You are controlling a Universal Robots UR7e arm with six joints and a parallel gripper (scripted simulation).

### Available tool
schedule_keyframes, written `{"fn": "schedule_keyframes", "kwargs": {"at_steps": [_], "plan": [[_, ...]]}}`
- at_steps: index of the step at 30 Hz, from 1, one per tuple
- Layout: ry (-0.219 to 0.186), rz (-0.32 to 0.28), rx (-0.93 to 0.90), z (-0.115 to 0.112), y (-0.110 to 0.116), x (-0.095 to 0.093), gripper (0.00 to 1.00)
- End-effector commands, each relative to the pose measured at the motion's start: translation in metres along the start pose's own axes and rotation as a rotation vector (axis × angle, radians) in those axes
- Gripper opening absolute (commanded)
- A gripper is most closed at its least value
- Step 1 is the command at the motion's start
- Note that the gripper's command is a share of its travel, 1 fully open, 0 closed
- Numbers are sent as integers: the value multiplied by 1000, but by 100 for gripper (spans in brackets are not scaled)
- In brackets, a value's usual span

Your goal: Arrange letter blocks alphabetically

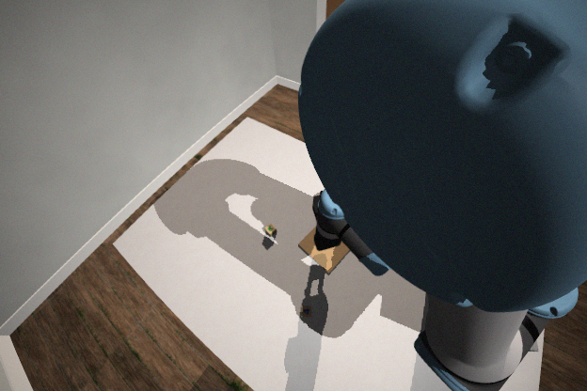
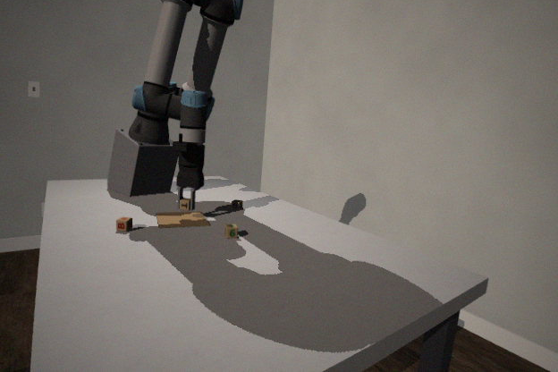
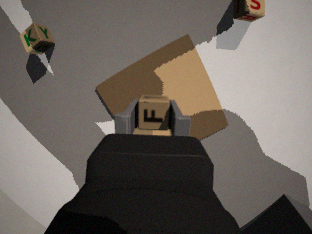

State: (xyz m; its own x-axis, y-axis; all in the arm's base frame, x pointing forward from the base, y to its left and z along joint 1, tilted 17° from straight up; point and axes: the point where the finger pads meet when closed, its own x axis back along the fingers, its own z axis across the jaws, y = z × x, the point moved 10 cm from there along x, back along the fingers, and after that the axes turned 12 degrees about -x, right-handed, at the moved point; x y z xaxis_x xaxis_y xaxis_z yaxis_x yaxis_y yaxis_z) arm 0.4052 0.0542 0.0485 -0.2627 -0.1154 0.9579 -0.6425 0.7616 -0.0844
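My gripper [image 2: 187, 207] [image 3: 154, 108] is shut on a wooden block [image 2: 184, 204] [image 3: 154, 110] and holds it a little above the tan mat [image 1: 327, 263] [image 2: 165, 221] [image 3: 192, 75]. The wrist view shows a dark F on this block, turned sideways. A block with green letters [image 1: 270, 229] [image 2: 231, 231] [image 3: 37, 39] stands on the table off the mat; K and Y show in the wrist view. A block with red letters [image 2: 122, 224] [image 3: 250, 8] stands off the mat on the other side. A shaded block [image 1: 306, 311] [image 2: 236, 205] is also off the mat; its letter is unclear.
The white table [image 1: 198, 291] [image 2: 107, 295] carries everything. The robot's grey pedestal [image 2: 143, 172] stands behind the mat in the exterior view. The arm hides part of the mat in the top view. Strong arm shadows cross the table and mat.
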Motion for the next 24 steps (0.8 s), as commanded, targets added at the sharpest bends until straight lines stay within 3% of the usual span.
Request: {"fn": "schedule_keyframes", "kwargs": {"at_steps": [1,17,24], "plan": [[-1,1,0,0,0,16,57],[-1,1,0,0,0,56,57],[-1,1,0,0,0,64,57]]}}
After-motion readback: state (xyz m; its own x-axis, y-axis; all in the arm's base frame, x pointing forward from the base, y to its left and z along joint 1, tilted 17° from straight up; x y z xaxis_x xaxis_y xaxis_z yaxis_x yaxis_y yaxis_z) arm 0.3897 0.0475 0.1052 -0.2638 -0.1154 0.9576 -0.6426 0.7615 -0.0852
